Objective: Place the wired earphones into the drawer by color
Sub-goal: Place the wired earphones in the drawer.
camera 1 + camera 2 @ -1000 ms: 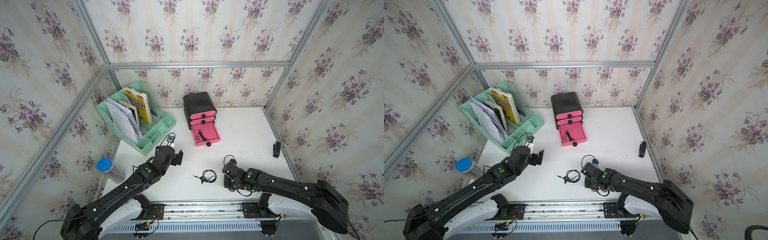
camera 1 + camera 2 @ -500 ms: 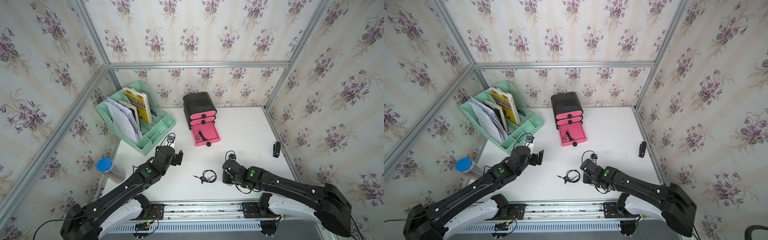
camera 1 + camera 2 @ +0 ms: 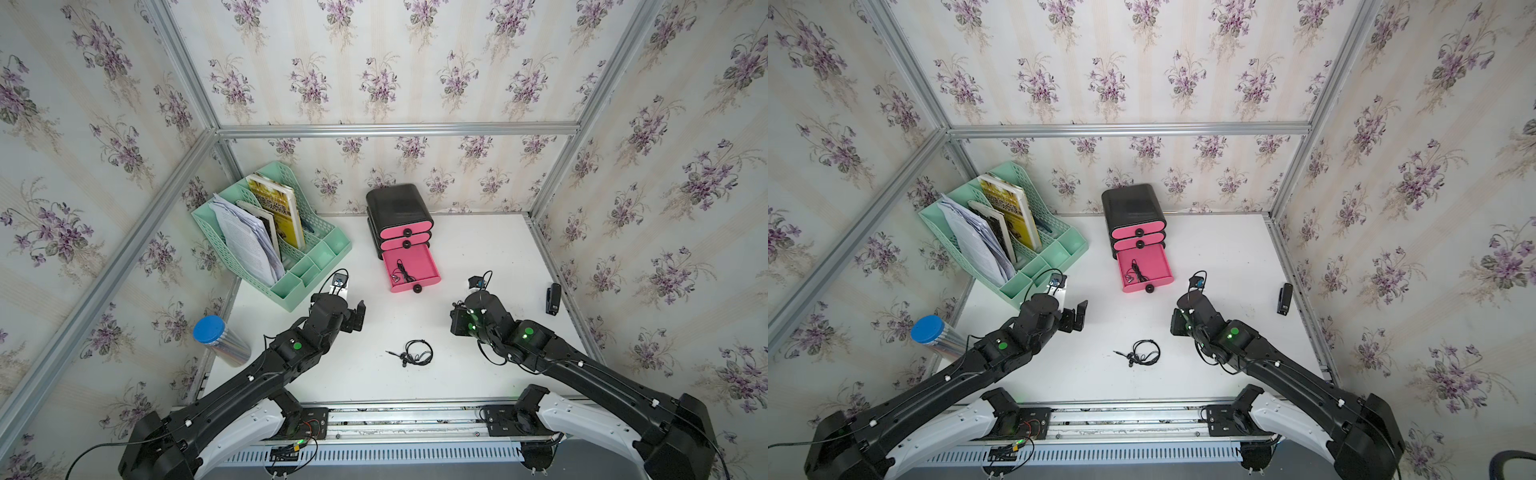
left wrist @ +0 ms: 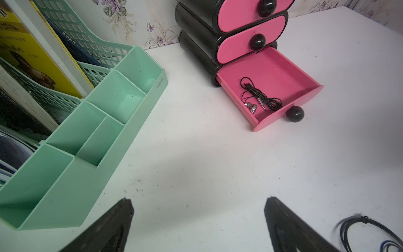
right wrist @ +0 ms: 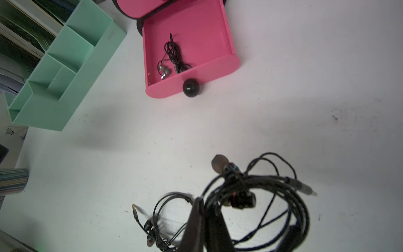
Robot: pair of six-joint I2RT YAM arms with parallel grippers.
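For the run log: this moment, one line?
left gripper open, empty | right gripper shut on black earphones | bottom drawer open, black set inside | third set on table

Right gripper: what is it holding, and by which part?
The right gripper pinches a black earphone bundle by its coiled cable; the left gripper holds nothing.
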